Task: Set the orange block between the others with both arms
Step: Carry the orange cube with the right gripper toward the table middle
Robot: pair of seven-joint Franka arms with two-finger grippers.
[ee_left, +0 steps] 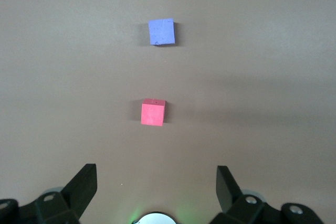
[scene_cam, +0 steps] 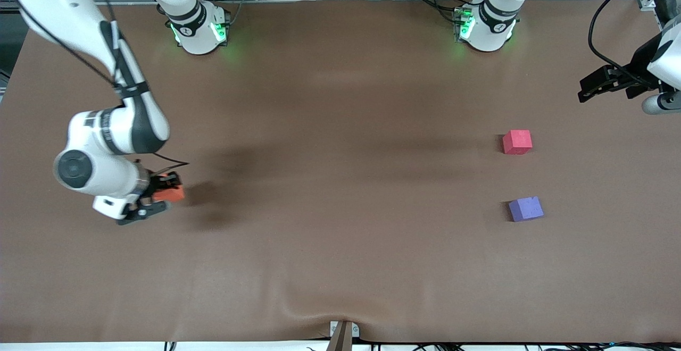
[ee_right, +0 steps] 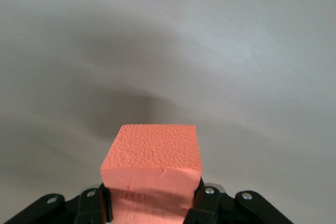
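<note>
Two cubes — the red-pink cube (scene_cam: 517,142) and the purple-blue cube (scene_cam: 525,208) — sit apart near the left arm's end of the table (scene_cam: 340,244). We see the right gripper (scene_cam: 159,194) clamped on the orange block (scene_cam: 171,193) at the right arm's end, while the left gripper (ee_left: 156,184) waits above — fingers spread wide, holding nothing.

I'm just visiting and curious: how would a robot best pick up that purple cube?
From straight above, fingers closing on two opposite flat side faces of the purple cube. It sits flat on the table, apart from the red-pink cube, so all its sides look free.
</note>
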